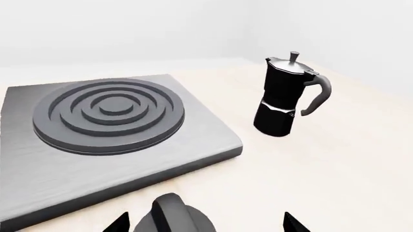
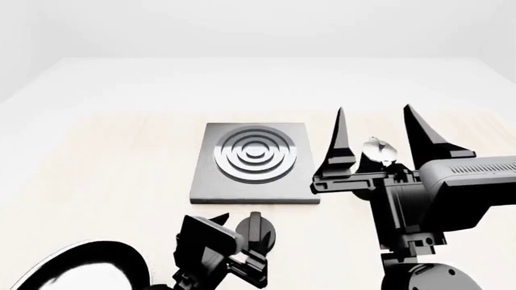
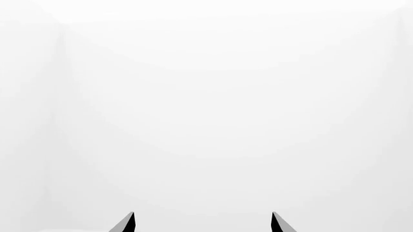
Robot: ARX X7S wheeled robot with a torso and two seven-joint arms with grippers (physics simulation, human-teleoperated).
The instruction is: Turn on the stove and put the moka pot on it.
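Observation:
The stove [image 1: 116, 125] is a flat dark-grey plate with raised rings, also seen mid-table in the head view as the stove [image 2: 254, 162]. Its black ridged knob [image 1: 173, 218] lies on the table in front of it. My left gripper [image 1: 206, 224] is open, one finger on each side of the knob and not touching it. The moka pot [image 1: 284, 96] stands upright on the table right of the stove. From the head, only the moka pot's silver lid [image 2: 377, 148] and parts of its black body show, behind my right gripper [image 2: 375, 115]. That gripper is raised, open, and holds nothing.
A round black frying pan [image 2: 81, 272] lies at the near left corner of the light wooden table [image 2: 105, 169]. In the right wrist view the right gripper [image 3: 202, 220] faces only a white wall. The left gripper [image 2: 238, 231] sits low by the knob [image 2: 258, 229].

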